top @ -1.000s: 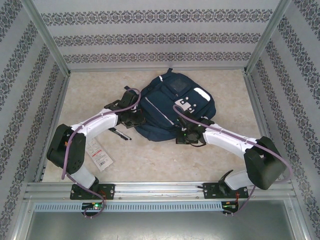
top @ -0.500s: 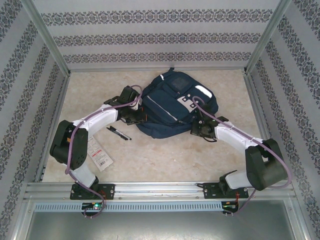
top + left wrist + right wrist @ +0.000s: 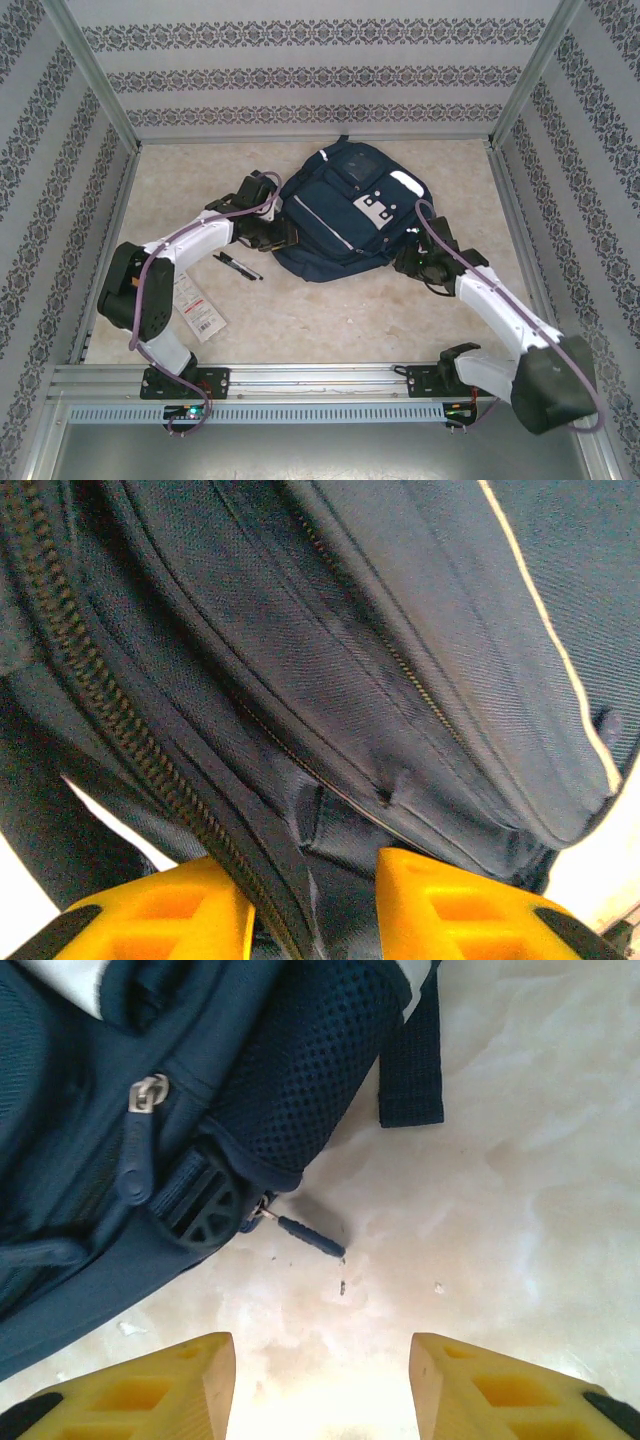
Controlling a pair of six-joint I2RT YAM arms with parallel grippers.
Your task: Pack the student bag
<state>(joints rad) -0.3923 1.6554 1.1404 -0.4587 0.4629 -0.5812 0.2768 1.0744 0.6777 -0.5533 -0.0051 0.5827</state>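
On the desk (image 3: 320,310), student bag (image 3: 345,215) is flanked at nine and four o'clock by left pincer (image 3: 312,900), right pincer (image 3: 322,1370): part-open, empty; bag judged next.

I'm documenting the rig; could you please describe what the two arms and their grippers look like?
Both the left arm and right arm have white link shells, black joint housings and a purple cable looped alongside. The left gripper and right gripper have yellow-orange fingers with dark patches.
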